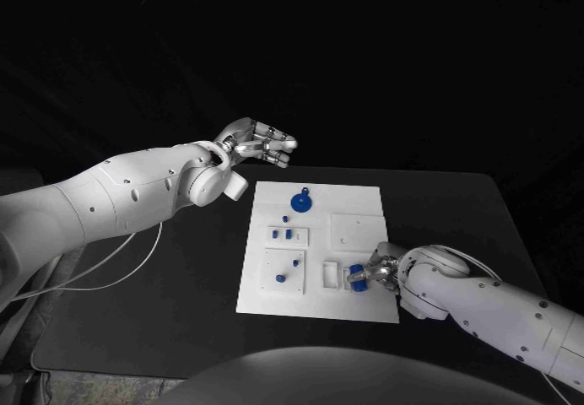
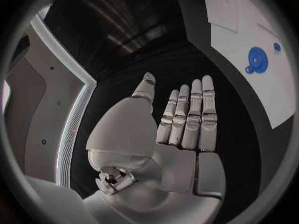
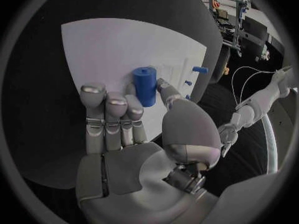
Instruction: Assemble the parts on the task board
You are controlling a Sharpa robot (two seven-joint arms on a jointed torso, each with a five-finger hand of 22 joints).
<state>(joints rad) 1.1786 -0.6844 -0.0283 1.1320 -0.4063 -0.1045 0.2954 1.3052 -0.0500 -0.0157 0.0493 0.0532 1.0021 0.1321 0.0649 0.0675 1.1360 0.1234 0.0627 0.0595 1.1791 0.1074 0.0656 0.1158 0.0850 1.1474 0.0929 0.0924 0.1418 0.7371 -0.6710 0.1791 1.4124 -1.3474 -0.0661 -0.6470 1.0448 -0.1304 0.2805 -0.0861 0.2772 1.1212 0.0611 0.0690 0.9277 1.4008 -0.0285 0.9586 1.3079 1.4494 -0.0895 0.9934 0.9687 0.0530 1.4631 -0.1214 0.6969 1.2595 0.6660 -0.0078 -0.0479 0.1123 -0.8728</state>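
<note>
One blue peg point(image 3: 144, 86) pinched in right hand point(image 1: 377, 272), lower right of board point(image 1: 365, 207); left hand point(image 1: 258, 142) spread, empty; tilt risks jamming.

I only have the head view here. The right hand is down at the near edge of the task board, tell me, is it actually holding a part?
Observer: Yes. In the right wrist view the right hand pinches a blue cylinder between thumb and fingers, over the task board.
Operator: Is the cylinder upright?
Observer: It stands roughly square to the board, its small stub pointing toward the wrist camera.
Operator: And the left hand, anything in it?
Observer: Nothing. The left wrist view shows the left hand flat, fingers straight, off the board beside the blue disc.
</note>
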